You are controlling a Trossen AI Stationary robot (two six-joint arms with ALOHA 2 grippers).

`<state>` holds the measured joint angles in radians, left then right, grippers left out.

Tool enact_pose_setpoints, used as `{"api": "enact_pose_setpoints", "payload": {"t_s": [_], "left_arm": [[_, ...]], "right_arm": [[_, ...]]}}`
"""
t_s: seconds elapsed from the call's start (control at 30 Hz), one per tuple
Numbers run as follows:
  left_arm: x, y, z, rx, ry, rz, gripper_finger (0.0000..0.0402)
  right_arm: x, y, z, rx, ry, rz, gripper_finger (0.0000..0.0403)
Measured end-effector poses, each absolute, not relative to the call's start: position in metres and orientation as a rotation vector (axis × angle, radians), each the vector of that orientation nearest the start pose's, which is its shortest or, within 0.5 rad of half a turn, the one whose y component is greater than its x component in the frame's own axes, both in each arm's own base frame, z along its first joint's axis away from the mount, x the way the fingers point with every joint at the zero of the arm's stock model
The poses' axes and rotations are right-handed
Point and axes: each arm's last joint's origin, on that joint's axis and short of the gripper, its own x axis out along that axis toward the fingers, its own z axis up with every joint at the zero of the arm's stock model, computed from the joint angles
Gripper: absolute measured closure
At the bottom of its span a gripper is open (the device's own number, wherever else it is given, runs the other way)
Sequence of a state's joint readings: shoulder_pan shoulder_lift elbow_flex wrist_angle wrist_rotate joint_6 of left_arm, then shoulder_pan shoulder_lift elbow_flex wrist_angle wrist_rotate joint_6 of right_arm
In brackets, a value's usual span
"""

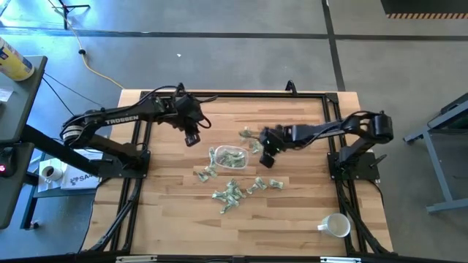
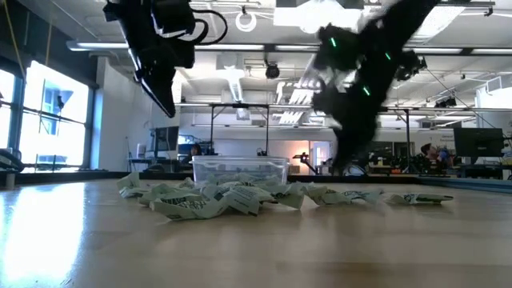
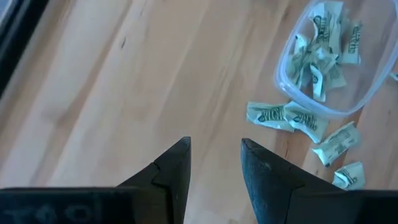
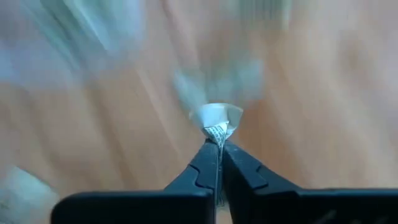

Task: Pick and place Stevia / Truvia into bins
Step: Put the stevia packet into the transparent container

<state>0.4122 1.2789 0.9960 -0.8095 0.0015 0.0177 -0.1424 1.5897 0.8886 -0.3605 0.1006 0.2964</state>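
Observation:
The clear bin stands mid-table with several green-and-white Stevia packets in it. More packets lie flat on the wood to its near side and one to its far side. My right gripper hangs just right of the bin, shut on one packet. My left gripper hovers open over bare wood to the bin's far left, with nothing between its fingers. The left wrist view shows the bin off to one side. My right gripper pinches one packet between its two fingertips, at the packet's end nearest the fingers. The rest of the packet stands out crumpled beyond the tips. The fingers slant down from the table's right side.
A white mug lies near the front right corner. A black frame runs along the table's far edge and sides. Bare wood lies to the left of the bin and along the near edge.

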Motion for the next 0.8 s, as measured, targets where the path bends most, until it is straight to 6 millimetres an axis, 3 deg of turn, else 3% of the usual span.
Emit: {"api": "enact_pose_setpoints", "payload": {"t_s": [0.07, 0.17, 0.3, 0.43, 0.57, 0.8], "left_arm": [[0.215, 0.094, 0.252, -0.235, 1.061, 0.362, 0.0227], [0.204, 0.088, 0.240, -0.280, 1.029, 0.372, 0.0227], [0.189, 0.080, 0.223, -0.372, 0.965, 0.371, 0.0227], [0.181, 0.073, 0.206, -0.482, 0.909, 0.317, 0.0227], [0.176, 0.070, 0.192, -0.558, 0.926, 0.295, 0.0227], [0.174, 0.069, 0.186, -0.555, 0.922, 0.295, 0.0227]], "right_arm": [[0.307, -0.048, 0.195, 0.268, 0.950, -0.308, 0.0398], [0.329, -0.057, 0.214, 0.340, 0.857, -0.148, 0.0395], [0.354, -0.064, 0.209, 0.402, 0.882, -0.014, 0.0400], [0.377, -0.053, 0.189, 0.398, 0.949, 0.067, 0.0383], [0.392, -0.048, 0.189, 0.370, 0.958, 0.058, 0.0335], [0.389, -0.058, 0.206, 0.226, 1.013, -0.107, 0.0211]]}}
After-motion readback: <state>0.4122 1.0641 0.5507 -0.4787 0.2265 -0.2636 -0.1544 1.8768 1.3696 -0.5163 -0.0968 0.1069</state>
